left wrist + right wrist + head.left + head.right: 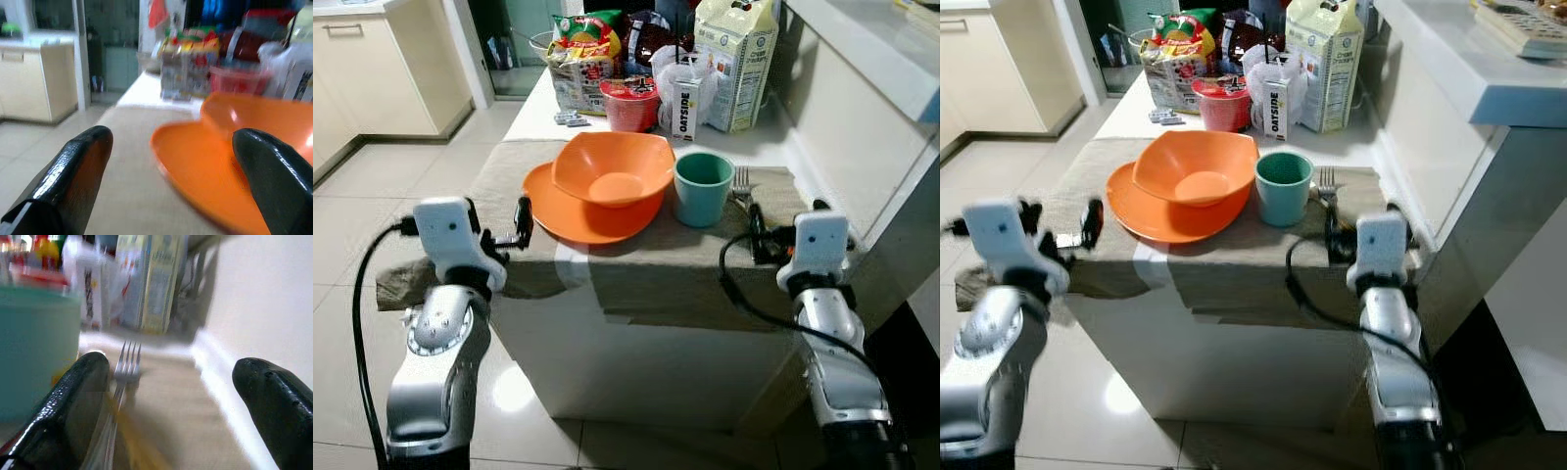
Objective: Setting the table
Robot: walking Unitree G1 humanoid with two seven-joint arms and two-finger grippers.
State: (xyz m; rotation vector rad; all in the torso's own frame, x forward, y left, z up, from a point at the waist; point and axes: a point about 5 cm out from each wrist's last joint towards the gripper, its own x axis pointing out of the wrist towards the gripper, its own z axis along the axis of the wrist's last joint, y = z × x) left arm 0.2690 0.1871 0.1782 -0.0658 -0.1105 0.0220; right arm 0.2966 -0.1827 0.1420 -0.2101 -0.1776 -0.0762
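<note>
The right claw [756,235] sits at the lower right of the head view, fingers wide apart and empty, at the near edge of the surface [636,269]. Its wrist camera shows both black fingers [73,401] spread, with the fork [122,377] running between them, closer to one finger, tines pointing away toward the cartons. In the head view the fork [741,181] lies straight ahead of that claw, just right of the teal cup [703,188], its long axis running from the claw toward the back of the surface. So the handle end is the near end, and the claw looks lined up with it; my judgement is that the coming move is a short reach forward along that axis to close on the handle.

The left claw [521,223] is at centre left of the frame, also spread wide and empty, just beside the rim of the orange plate [570,217]. The orange bowl [613,166] rests on that plate, touching the cup's side or nearly so. The right arm is clearly nearer the fork; the left is nearer the plate.
</note>
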